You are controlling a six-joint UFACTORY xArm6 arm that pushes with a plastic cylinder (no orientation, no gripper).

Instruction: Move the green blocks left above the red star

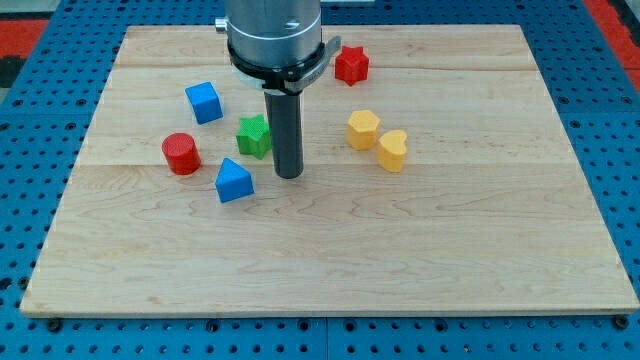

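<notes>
A green star block (254, 135) lies left of centre on the wooden board (330, 260). My tip (289, 175) rests on the board just to its right and slightly lower, close to it; I cannot tell whether they touch. The red star (351, 65) lies near the view's top, right of the arm's body. Only one green block shows; the arm may hide another.
A blue cube (204, 102) and a red cylinder (181, 153) lie left of the green star. A blue triangular block (233, 181) lies below it. Two yellow blocks, one hexagonal (363, 129) and one heart-like (392, 150), lie to the right of my tip.
</notes>
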